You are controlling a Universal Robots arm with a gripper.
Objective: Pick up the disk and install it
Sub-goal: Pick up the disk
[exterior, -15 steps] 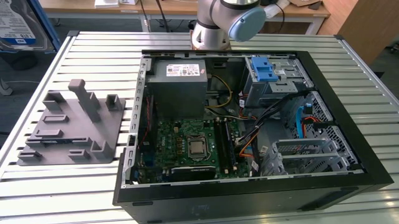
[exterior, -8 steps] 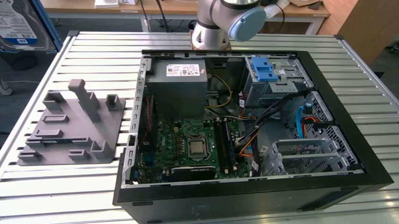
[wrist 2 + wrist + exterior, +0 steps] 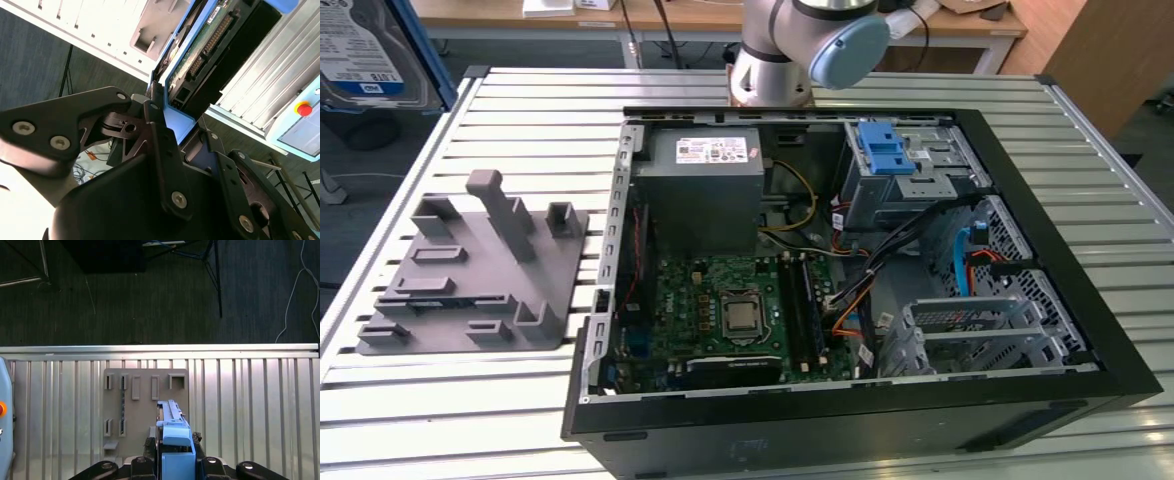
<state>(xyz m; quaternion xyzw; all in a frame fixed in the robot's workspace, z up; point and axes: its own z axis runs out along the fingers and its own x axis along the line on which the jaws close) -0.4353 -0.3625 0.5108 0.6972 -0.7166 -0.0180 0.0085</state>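
The disk (image 3: pixel 374 55) hangs high at the exterior view's upper left, silver with a white-and-blue label and a blue carrier around it, above the table beyond the grey fixture (image 3: pixel 467 270). In the second wrist view its green circuit board (image 3: pixel 200 47) and blue carrier (image 3: pixel 175 120) sit between my black fingers (image 3: pixel 159 135). My gripper (image 3: pixel 176 460) is shut on the disk (image 3: pixel 174 432), which shows edge-on in the first wrist view, above the grey fixture (image 3: pixel 142 410).
The open computer case (image 3: pixel 1067 200) lies on the slatted metal table (image 3: pixel 520 90). Inside are a drive cage with a blue latch (image 3: pixel 887 150), a grey power-supply box (image 3: pixel 707 180) and a motherboard (image 3: pixel 734 310). The arm's base (image 3: pixel 781 60) stands behind the case.
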